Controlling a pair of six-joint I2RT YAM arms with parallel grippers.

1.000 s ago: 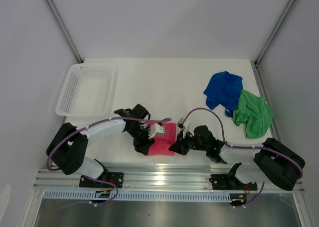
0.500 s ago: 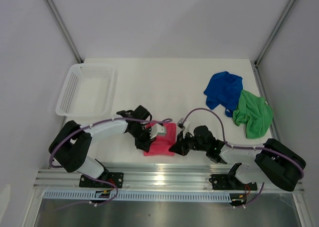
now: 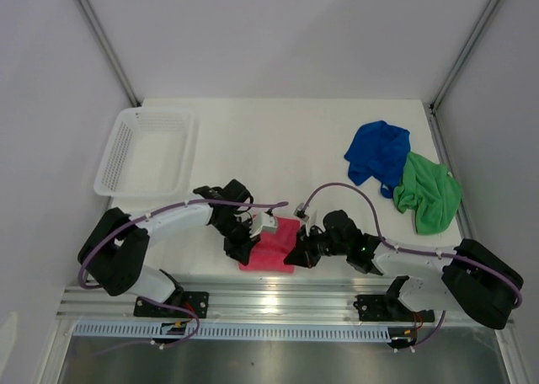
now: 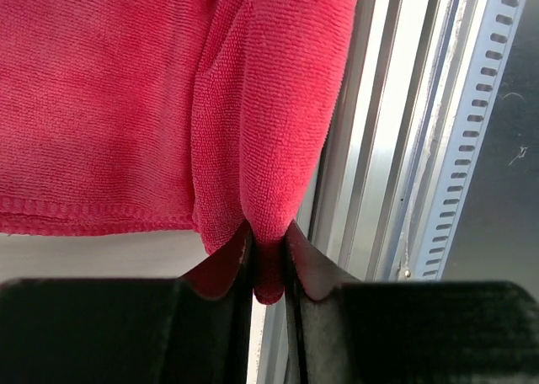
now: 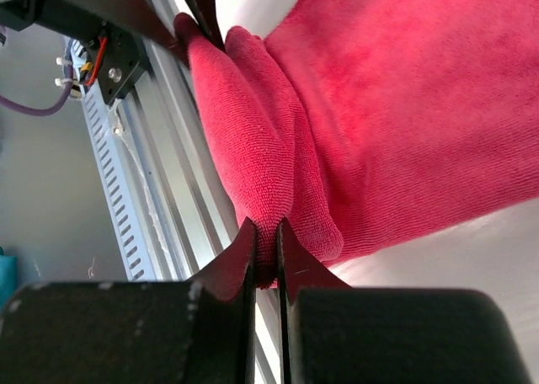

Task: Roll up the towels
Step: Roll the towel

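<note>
1. The left end effector [image 4: 268, 262] is clenched on the near rolled edge of the pink-red towel [image 4: 101, 106], with a fold of cloth pinched between its fingers.
2. The right end effector [image 5: 265, 253] grasps the same rolled edge at its opposite end.
3. That towel lies at the near edge of the tabletop [image 3: 278, 140], between both arms and just beside the metal rail [image 3: 278, 298].
4. The blue towel [image 3: 379, 152] and green towel [image 3: 429, 194] lie crumpled and touching at the far right.
5. A white basket [image 3: 114, 161] sits at the far left.
</note>
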